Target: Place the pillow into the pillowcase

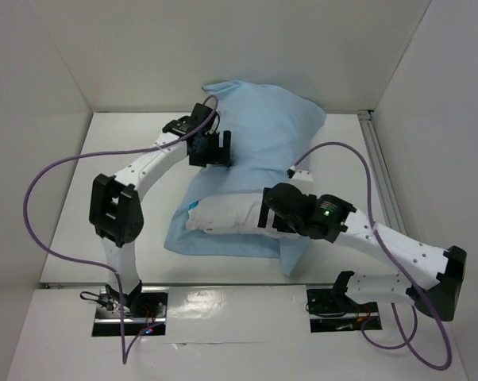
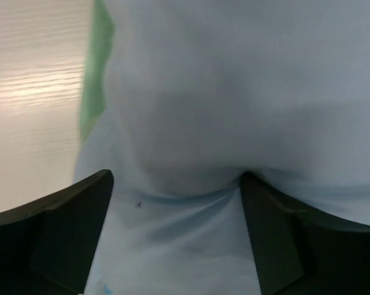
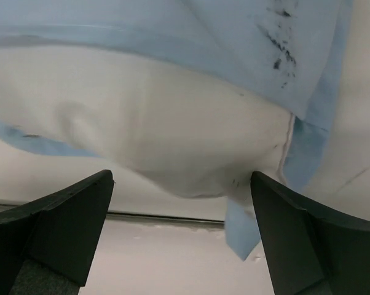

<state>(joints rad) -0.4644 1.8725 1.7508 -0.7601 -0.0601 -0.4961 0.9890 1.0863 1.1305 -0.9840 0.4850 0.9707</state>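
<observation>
White table [image 1: 120,131], white walls [image 1: 144,55], perhaps a metal rail [image 1: 375,147] rightward

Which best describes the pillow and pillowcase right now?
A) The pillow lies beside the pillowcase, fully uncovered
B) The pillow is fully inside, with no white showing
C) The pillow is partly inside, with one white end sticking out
C: in the top view the light blue pillowcase covers the far part of the pillow, and its white near end pokes out of the opening.

The pillowcase [image 1: 263,135], light blue, lies on the tabletop [image 1: 136,143], stuffed and plump at its far end. The white pillow [image 1: 223,216] protrudes from its near opening, mostly inserted.
</observation>
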